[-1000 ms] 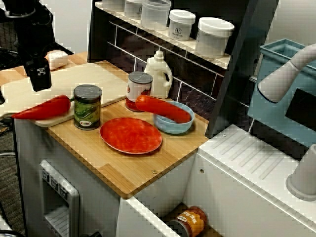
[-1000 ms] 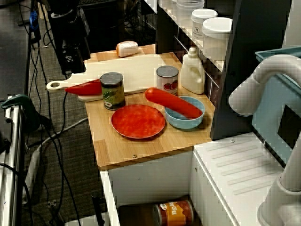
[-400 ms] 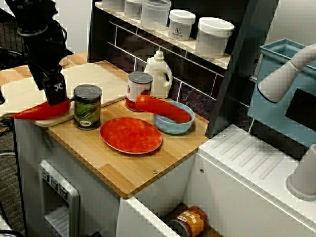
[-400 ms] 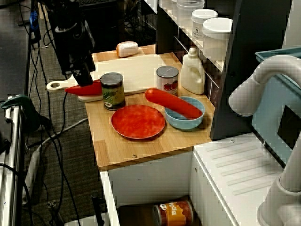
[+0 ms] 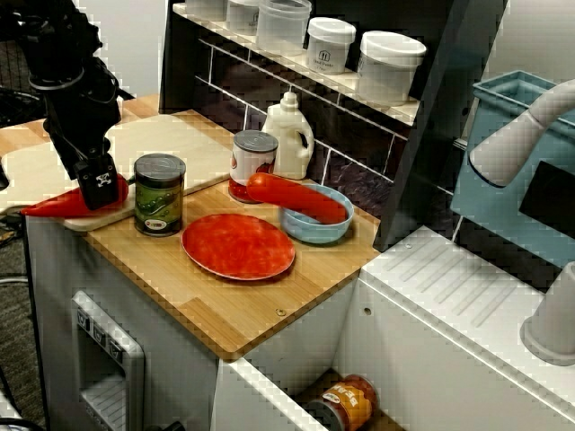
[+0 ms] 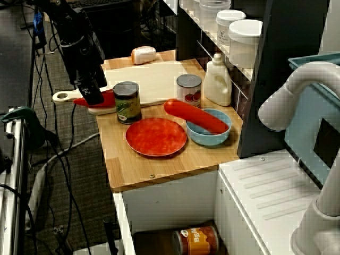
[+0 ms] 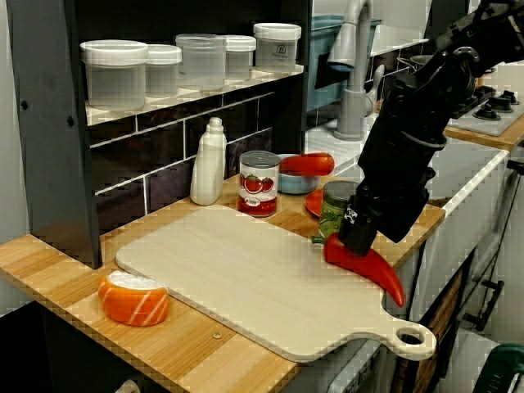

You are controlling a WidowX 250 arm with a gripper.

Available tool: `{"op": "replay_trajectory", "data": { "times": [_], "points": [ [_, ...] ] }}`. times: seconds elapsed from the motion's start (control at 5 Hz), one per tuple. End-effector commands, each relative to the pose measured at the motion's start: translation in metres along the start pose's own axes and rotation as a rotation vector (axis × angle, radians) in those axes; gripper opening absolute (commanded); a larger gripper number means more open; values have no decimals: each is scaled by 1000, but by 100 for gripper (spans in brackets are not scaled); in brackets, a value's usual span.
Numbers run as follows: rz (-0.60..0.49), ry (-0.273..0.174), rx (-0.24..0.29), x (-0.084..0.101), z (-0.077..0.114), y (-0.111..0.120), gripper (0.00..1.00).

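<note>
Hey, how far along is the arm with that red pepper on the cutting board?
Done: the gripper is down at the thick end of the red pepper. In hand: the grasp, though whether the jaws are closed is unclear. Left: lifting, since the pepper lies flat on the cutting board.

- One red pepper and one red sausage are lying in view.
- Three cans are showing: a green-labelled can (image 5: 159,193), a tomato can (image 5: 254,162) and an orange-labelled can (image 5: 346,404).
- Five lidded jars (image 5: 391,67) are standing in a row.
- One red plate (image 5: 238,245) is lying out.
- One blue bowl (image 5: 314,233) is sitting there.
- One white bottle (image 5: 289,135) is standing upright.
- One cutting board (image 7: 246,278) is lying flat.
- One piece of salmon sushi (image 7: 133,296) is sitting out.
- One faucet (image 7: 352,74) is showing.
</note>
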State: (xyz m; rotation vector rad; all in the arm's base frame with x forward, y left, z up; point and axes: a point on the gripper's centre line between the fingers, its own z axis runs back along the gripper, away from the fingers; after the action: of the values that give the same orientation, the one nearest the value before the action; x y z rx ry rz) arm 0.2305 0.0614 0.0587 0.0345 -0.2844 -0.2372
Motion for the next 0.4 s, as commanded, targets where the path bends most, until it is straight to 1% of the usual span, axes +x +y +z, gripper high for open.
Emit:
{"op": "replay_trajectory", "data": {
  "times": [0.0, 0.2],
  "points": [
    [-21, 0, 47, 4, -5, 9, 100],
    [-37, 7, 62, 3, -8, 11, 100]
  ]
}}
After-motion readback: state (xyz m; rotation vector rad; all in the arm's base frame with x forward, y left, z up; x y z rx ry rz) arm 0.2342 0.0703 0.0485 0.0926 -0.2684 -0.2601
